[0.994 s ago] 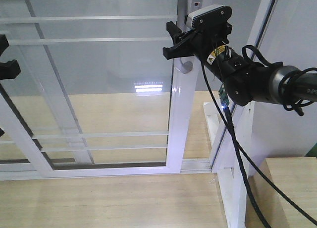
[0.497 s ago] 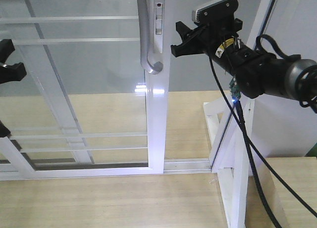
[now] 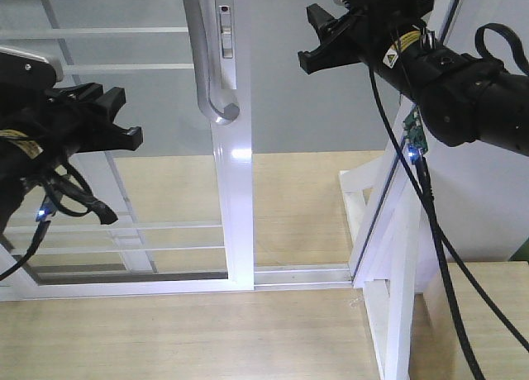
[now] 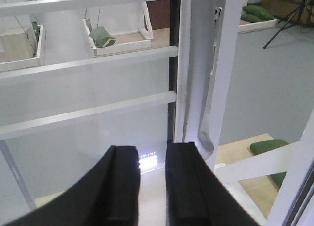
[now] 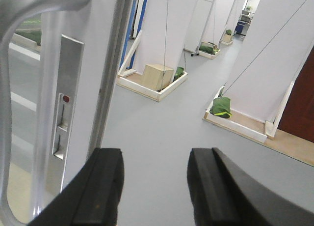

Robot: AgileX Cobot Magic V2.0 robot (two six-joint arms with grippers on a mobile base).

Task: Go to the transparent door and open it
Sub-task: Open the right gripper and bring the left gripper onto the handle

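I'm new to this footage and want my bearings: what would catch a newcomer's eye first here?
The transparent door stands at centre, its white stile bearing a long curved grey handle, with an open gap to its right. The right pincer hovers open at upper right, clear of the handle, and the left pincer hangs open at left before the glass.

The right arm (image 3: pixel 471 99) reaches in high from the right. The right tool (image 3: pixel 311 40) points left, its fingers spread wide and gripping nothing. The left arm (image 3: pixel 25 153) sits lower at the left edge. The left tool (image 3: pixel 118 114) points right, its fingers parted by a narrower gap, also gripping nothing.
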